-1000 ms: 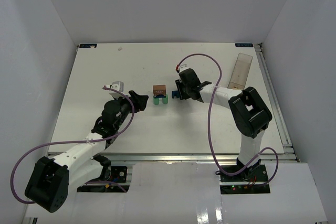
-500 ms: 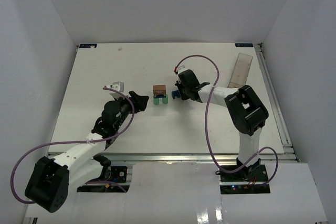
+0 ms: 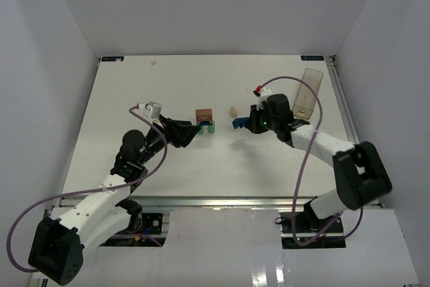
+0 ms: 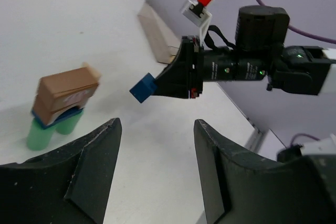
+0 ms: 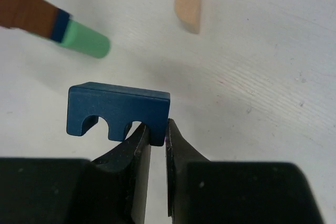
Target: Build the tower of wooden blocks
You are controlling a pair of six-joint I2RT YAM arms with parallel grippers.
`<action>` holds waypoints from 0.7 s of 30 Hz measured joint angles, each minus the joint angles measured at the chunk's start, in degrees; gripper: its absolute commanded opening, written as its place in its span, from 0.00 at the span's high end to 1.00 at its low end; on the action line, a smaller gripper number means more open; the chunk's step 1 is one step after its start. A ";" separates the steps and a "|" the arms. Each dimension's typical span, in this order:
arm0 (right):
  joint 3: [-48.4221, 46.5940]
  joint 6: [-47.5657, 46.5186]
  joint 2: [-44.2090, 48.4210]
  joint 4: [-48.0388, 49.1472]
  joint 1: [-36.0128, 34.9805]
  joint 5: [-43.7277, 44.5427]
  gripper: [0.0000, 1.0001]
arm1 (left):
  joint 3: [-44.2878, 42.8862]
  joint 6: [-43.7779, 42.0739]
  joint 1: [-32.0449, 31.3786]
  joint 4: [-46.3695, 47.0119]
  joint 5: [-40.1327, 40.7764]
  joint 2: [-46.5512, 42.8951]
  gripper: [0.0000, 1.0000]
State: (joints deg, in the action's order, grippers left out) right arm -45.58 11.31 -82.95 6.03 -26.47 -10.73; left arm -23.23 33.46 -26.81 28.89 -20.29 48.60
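- Right jaws clamp a blue notched block [image 5: 118, 109], right of the started tower [image 3: 204, 119]: green cylinders, blue slab and brown blocks on the bench [image 3: 121, 99].
- Left jaws gape empty just beside the tower.
- Tan half-round piece [image 3: 233, 110] lies loose nearby; clear box [image 3: 309, 91] far right.
- The block's notches show only in the right wrist view.
- White bench, white walls [image 3: 201, 11].

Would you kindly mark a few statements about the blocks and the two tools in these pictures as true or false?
1. The right tool is shut on the blue block. True.
2. The left tool holds a green cylinder. False: it is open and empty, facing the tower.
3. The tan piece sits on top of the tower. False: it lies on the table, apart from the tower.
4. A brown brick tops the tower. True.
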 measured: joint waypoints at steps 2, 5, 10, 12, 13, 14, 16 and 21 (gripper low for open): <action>2.70 2.08 6.76 1.76 2.01 -6.20 0.92 | -5.05 -1.26 0.00 -0.99 -5.61 -0.34 0.42; 3.68 5.63 12.46 5.81 2.40 -19.43 0.92 | -17.93 -7.87 0.00 -7.90 -14.99 -0.01 0.52; 7.64 21.92 15.09 26.21 1.92 -41.30 0.92 | -37.48 -25.16 0.00 -22.66 -25.95 -0.15 0.38; 10.26 31.72 14.93 37.85 1.88 -47.52 0.92 | -41.06 -31.17 -0.01 -27.78 -28.77 -0.56 0.37; 11.50 37.98 14.50 43.94 1.86 -50.02 0.92 | -41.77 -34.02 0.00 -30.16 -30.27 -0.84 0.37; 12.43 44.53 13.88 48.81 1.85 -52.09 0.92 | -42.24 -36.66 0.00 -32.28 -31.93 -0.95 0.38; 13.12 56.23 11.89 55.75 1.71 -54.80 0.92 | -42.29 -40.22 0.00 -35.86 -34.76 -0.32 0.37; 13.48 73.65 8.34 63.51 -1.43 -58.76 0.92 | -42.28 -46.00 0.02 -41.78 -42.79 2.82 0.41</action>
State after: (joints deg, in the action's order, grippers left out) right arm -32.09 84.96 -74.61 69.53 -27.90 -69.49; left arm -65.52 -12.54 -26.79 -12.89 -63.07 51.41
